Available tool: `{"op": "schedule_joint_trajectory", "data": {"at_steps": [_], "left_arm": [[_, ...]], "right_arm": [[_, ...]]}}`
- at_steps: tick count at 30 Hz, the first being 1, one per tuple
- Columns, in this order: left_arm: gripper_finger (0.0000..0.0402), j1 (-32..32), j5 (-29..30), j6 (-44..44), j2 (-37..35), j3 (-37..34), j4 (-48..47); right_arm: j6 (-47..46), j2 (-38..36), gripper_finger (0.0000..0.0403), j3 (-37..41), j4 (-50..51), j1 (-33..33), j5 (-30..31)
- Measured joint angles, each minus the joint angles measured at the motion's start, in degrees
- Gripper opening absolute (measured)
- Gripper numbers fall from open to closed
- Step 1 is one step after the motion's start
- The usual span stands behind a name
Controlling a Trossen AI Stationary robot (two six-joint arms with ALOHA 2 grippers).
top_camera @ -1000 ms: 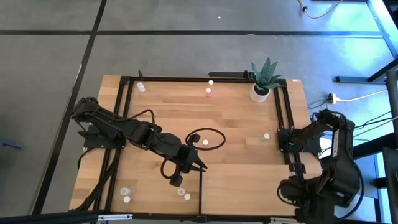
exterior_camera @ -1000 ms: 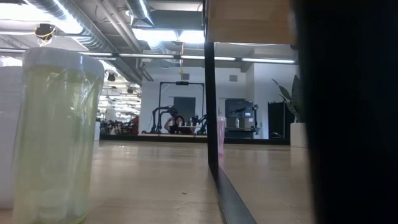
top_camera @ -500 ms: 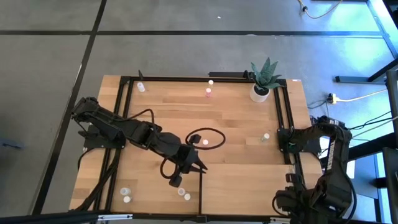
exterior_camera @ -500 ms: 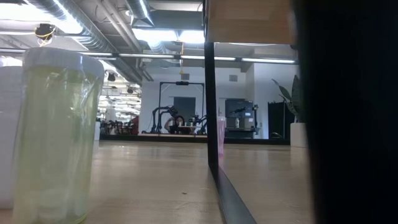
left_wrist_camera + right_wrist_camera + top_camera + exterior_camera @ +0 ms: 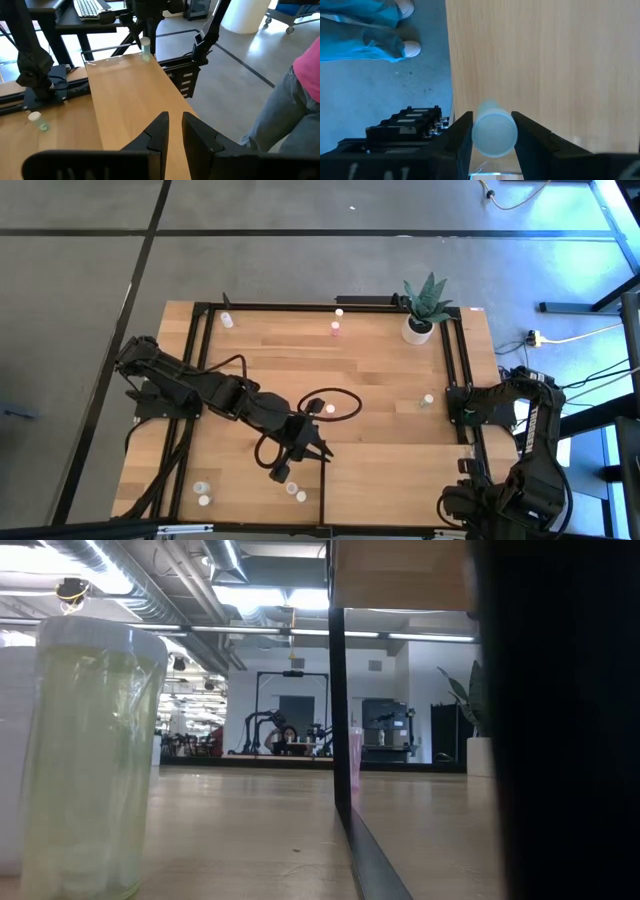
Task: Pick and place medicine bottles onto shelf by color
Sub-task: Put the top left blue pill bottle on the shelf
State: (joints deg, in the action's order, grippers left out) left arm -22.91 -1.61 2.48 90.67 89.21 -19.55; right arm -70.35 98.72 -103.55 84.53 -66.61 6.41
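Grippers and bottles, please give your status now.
Left gripper slightly open, empty, over the table. Right gripper shut on a pale bottle, at the table's right edge. Nothing blocking seen.

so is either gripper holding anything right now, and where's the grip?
The right gripper holds a medicine bottle, its fingers clamped on the bottle's round sides just below the cap. The left gripper is slightly open, holding nothing.

Bottles point(image 5: 204, 492) lie scattered across the tabletop point(image 5: 380, 370) around the plant point(image 5: 423, 305)
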Motion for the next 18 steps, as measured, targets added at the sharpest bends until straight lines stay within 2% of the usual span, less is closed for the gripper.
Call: {"op": "schedule_joint_trajectory", "data": {"at_steps": [18], "left_arm": [[0.0047,0.0,1.0,-0.1,0.0,0.0,-0.2]], "right_arm": [[0.5,2.7,0.0129,0.0,-0.1,0.0,1.1]]}}
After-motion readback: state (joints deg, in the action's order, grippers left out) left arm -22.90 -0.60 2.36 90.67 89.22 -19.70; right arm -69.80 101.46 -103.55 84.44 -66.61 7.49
